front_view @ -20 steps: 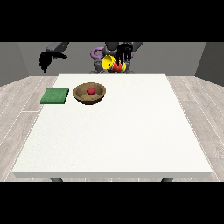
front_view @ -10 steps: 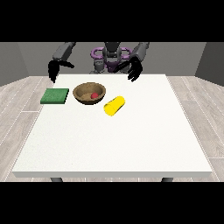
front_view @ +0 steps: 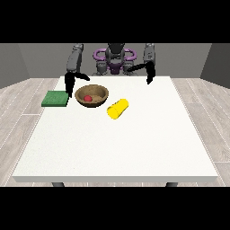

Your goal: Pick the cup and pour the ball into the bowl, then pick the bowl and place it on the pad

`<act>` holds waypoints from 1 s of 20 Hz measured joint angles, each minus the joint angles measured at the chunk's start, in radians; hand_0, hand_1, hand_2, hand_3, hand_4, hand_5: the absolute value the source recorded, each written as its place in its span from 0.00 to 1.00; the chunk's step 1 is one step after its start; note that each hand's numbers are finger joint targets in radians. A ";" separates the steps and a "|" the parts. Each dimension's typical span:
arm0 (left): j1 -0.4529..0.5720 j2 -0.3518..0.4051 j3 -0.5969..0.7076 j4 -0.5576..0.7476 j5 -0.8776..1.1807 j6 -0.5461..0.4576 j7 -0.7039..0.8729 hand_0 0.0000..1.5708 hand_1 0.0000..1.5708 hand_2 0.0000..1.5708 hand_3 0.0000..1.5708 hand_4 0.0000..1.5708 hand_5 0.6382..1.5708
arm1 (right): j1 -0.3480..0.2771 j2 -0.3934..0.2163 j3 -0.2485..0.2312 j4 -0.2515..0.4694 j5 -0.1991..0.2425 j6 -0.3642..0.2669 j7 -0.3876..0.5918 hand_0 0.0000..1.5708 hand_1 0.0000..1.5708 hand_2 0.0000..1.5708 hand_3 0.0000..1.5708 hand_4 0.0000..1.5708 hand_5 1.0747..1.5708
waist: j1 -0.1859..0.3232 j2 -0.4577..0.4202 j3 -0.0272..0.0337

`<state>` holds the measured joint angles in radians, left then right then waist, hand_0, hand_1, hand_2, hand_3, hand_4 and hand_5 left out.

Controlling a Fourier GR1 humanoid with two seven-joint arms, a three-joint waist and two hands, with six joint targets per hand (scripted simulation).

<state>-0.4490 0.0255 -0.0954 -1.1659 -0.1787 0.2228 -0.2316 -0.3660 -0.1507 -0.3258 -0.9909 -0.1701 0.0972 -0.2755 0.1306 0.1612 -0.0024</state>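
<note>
So the white table (front_view: 134,143) has loads of free room across its whole near half and along the view's right side, since everything sits bunched up in the far left part. The green pad (front_view: 55,98) lies flat right by the table's left edge, toward the back. Just beside it, to the right, is the wooden bowl (front_view: 92,95), standing upright with the red ball (front_view: 88,98) sitting inside it. The bowl and pad look close but not touching, with a narrow strip of table between them. The yellow cup (front_view: 117,108) is lying on its side on the table just to the right of and a bit nearer than the bowl, open end pointing toward the near left, not touching the bowl as far as I can see. The hand at the view's left (front_view: 68,85) hangs down over the gap between pad and bowl, near the bowl's left rim, fingers pointing downward and looking fairly straight, holding nothing. The hand at the view's right (front_view: 150,76) hangs over the far edge of the table, well apart from the cup and bowl, fingers also pointing down, straight-ish, nothing in it either.
</note>
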 measured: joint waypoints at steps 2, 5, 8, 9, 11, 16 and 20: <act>0.013 0.009 0.018 -0.007 0.021 -0.023 -0.025 0.00 0.00 0.00 0.00 0.00 0.99 | -0.018 0.007 -0.002 0.039 0.000 -0.017 -0.028 0.00 0.00 0.00 0.00 0.16 0.99 | -0.003 0.007 0.0011; 0.019 0.044 0.039 -0.037 0.049 -0.079 -0.020 0.00 0.00 0.00 0.00 0.00 0.99 | -0.049 -0.006 -0.016 0.117 -0.006 -0.019 -0.070 0.00 0.00 0.00 0.00 0.16 0.99 | 0.008 0.014 0.0019; 0.028 0.055 0.054 -0.060 0.061 -0.099 -0.022 0.00 0.00 0.00 0.00 0.00 0.99 | -0.094 -0.022 -0.021 0.186 -0.007 -0.029 -0.092 0.00 0.00 0.00 0.00 0.12 0.98 | 0.010 0.019 0.0025; 0.035 0.054 0.054 -0.070 0.061 -0.101 -0.025 0.00 0.00 0.00 0.00 0.00 0.99 | -0.096 -0.022 -0.022 0.211 -0.006 -0.027 -0.117 0.00 0.00 0.00 0.00 0.13 0.98 | 0.010 0.023 0.0024; 0.031 0.069 0.064 -0.095 0.070 -0.120 -0.004 0.00 0.00 0.00 0.00 0.00 0.99 | -0.113 -0.032 -0.028 0.257 -0.009 -0.026 -0.136 0.00 0.00 0.00 0.00 0.07 0.99 | 0.016 0.026 0.0025; 0.034 0.095 0.089 -0.116 0.078 -0.147 -0.010 0.00 0.00 0.00 0.00 0.00 0.99 | -0.143 -0.015 -0.013 0.338 0.000 -0.036 -0.208 0.00 0.00 0.00 0.00 0.04 0.98 | 0.009 0.049 0.0027; 0.033 0.106 0.084 -0.172 0.083 -0.170 0.019 0.00 0.00 0.00 0.00 0.00 1.00 | -0.164 -0.026 -0.044 0.400 -0.028 -0.034 -0.234 0.50 0.50 0.25 0.00 0.28 0.92 | 0.035 0.061 -0.0049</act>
<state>-0.4158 0.1318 -0.0114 -1.3375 -0.0953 0.0524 -0.2124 -0.5303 -0.1765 -0.3698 -0.5908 -0.1982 0.0635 -0.5099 0.1656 0.2224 -0.0073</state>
